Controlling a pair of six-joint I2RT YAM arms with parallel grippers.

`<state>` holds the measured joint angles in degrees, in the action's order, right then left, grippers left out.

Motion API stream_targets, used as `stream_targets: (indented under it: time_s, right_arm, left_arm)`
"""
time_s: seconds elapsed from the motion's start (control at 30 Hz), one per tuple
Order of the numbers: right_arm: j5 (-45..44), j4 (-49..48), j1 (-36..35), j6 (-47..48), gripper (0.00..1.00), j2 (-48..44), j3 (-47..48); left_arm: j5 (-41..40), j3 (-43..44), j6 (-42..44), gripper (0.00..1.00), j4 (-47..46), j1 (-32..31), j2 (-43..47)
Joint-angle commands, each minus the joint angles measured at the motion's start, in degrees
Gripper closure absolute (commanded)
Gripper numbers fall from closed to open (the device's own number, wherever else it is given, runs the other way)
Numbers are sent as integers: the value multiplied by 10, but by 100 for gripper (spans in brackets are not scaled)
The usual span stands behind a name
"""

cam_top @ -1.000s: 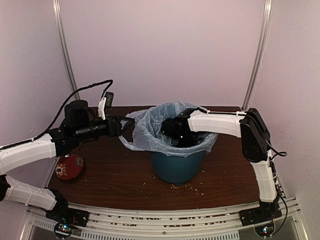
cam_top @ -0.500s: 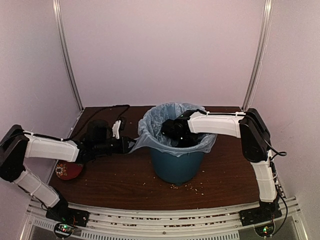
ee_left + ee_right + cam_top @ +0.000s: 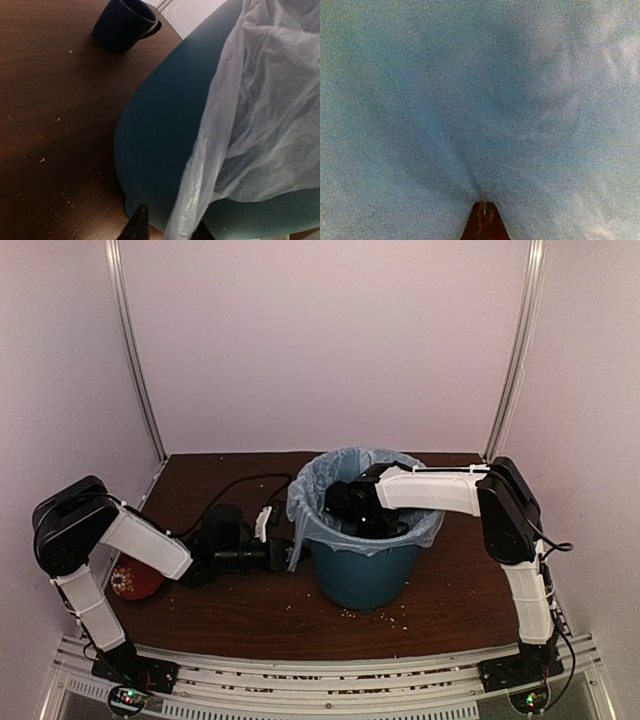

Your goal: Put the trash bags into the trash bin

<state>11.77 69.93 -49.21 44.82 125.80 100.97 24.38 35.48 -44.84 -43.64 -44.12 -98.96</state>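
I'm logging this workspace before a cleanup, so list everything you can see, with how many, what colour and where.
trash bin: one, teal-blue, upright on the table, right of centre
trash bag: one, translucent pale blue, lining the bin, edge draped over its rim
mug: one, dark blue, on the table apart from the bin
round object: one, red, table's left edge
crumbs: many, pale, before the bin
cable: one, black, behind the left arm
table: one, dark brown
left gripper: beside the bin, fingers apart, bag edge between them
right gripper: inside the bin, shut, tips at the bag film
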Motion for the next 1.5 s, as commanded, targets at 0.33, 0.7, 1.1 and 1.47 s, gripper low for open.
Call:
stream_targets:
  time_s: [0.33, 0.7, 1.1, 1.47]
  right_arm:
    - [5, 4, -1, -11, 100, -41, 0]
    - [19, 22, 14, -11, 100, -108, 38]
    - [44, 44, 11, 6, 97, -131, 32]
    - [64, 45, 6, -6, 97, -92, 9]
  left_arm:
    - [-66, -20, 39, 55, 2, -4, 103]
    - [-114, -9, 76, 52, 93, -5, 184]
    - [-181, 2, 128, 51, 261, -4, 300]
    - [-353, 75, 165, 34, 428, -3, 408]
